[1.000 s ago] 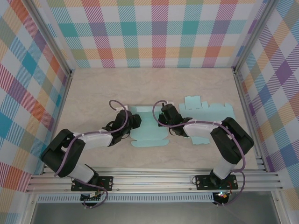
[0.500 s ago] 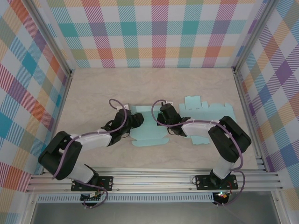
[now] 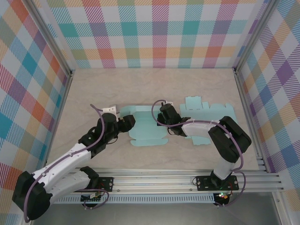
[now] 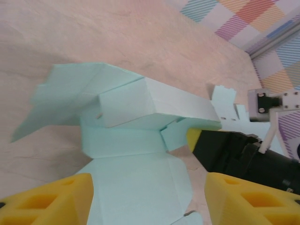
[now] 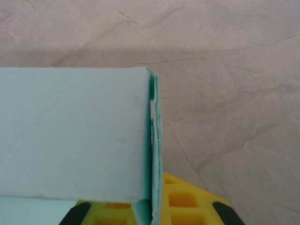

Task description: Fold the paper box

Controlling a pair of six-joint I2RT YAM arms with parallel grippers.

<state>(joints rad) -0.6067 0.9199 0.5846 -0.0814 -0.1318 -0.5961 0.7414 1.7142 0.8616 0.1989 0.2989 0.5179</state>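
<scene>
The pale teal paper box (image 3: 146, 127) lies partly folded at the table's middle, its far wall and right side raised (image 4: 154, 105). My right gripper (image 3: 160, 119) is shut on the box's right wall, whose doubled edge (image 5: 153, 154) runs down between the yellow pads (image 5: 187, 206). My left gripper (image 3: 125, 121) hovers just off the box's left edge, open, with the flat bottom panel (image 4: 140, 183) between its yellow fingers (image 4: 47, 201) but untouched. The right gripper's black body (image 4: 234, 154) shows beyond the box in the left wrist view.
A second flat teal box blank (image 3: 211, 112) lies to the right, partly under the right arm. Plaid walls and metal rails (image 3: 154, 180) enclose the marble-patterned table (image 3: 154, 89).
The left arm has pulled back to the left, off the box's left side, and its elbow has swung low. The right gripper has kept its hold on the right wall.
</scene>
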